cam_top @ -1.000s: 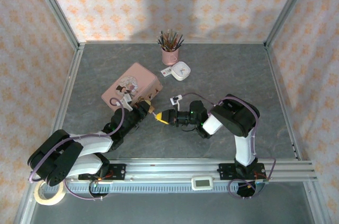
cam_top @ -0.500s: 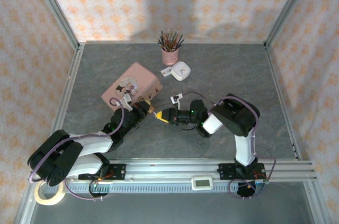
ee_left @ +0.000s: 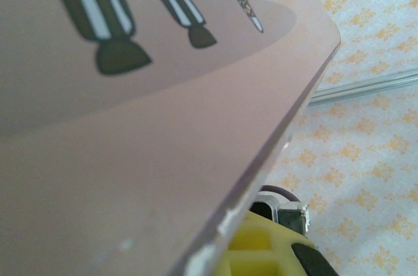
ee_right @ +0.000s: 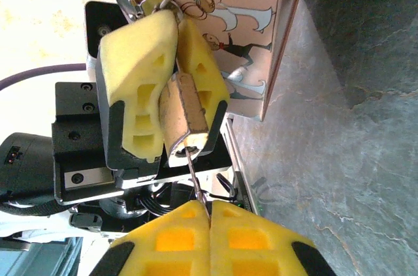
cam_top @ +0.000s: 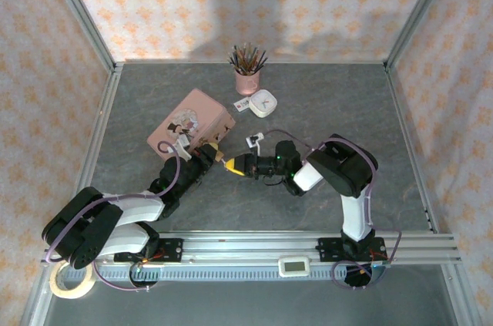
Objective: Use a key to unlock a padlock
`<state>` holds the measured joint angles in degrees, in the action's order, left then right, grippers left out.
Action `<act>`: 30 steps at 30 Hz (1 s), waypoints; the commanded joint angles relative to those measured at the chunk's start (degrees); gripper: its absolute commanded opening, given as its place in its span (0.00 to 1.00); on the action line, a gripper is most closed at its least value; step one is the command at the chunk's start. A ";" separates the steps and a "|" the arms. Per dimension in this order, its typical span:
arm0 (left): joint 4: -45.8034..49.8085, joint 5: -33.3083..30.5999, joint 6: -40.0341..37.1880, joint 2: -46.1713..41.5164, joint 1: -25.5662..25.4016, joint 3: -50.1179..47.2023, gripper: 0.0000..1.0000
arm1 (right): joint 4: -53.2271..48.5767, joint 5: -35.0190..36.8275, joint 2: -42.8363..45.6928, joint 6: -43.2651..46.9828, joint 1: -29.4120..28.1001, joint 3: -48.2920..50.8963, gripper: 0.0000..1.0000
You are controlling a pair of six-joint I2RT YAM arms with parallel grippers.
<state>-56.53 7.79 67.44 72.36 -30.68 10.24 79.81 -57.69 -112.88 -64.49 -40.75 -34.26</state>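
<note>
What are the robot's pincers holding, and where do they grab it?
The left pincer clamps the padlock by its brass body; the right pincer pinches the key by its outer end, tip in the padlock.

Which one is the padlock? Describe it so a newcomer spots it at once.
Find the pink tin, left of centre. At its near right corner the left gripper pinches a small brass block: the padlock. Unlike the illustrated tin, it is tiny plain metal with a thin key entering it.
</note>
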 commanded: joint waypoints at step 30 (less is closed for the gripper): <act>1.95 -8.01 -1.27 -5.66 -3.75 -0.13 0.00 | 3.11 19.60 5.81 -12.01 -4.24 1.62 0.00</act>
<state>-53.21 0.62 67.16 66.83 -33.32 9.50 81.10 -42.81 -109.27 -75.40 -44.88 -32.03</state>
